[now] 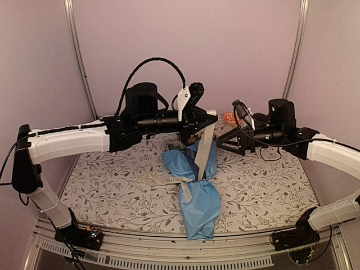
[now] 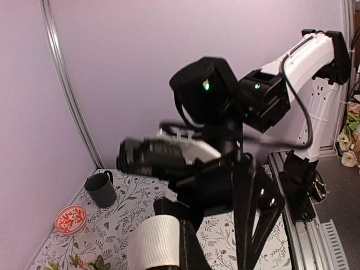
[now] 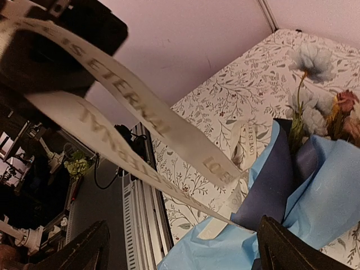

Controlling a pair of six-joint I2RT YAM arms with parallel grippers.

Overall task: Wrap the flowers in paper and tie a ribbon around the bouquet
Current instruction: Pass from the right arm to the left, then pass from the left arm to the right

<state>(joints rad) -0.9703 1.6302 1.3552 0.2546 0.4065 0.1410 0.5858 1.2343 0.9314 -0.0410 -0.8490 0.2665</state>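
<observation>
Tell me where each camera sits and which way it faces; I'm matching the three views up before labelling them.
Top external: above and behind the bases, looking down on the tablecloth; both arms show, left gripper shut on the ribbon.
Left wrist: looks across at the right arm; its own gripper is hard to make out at the bottom edge.
Right wrist: looks along the ribbon at the paper and flowers; own open right gripper below.
Shared: top and left wrist both show the red dish.
</observation>
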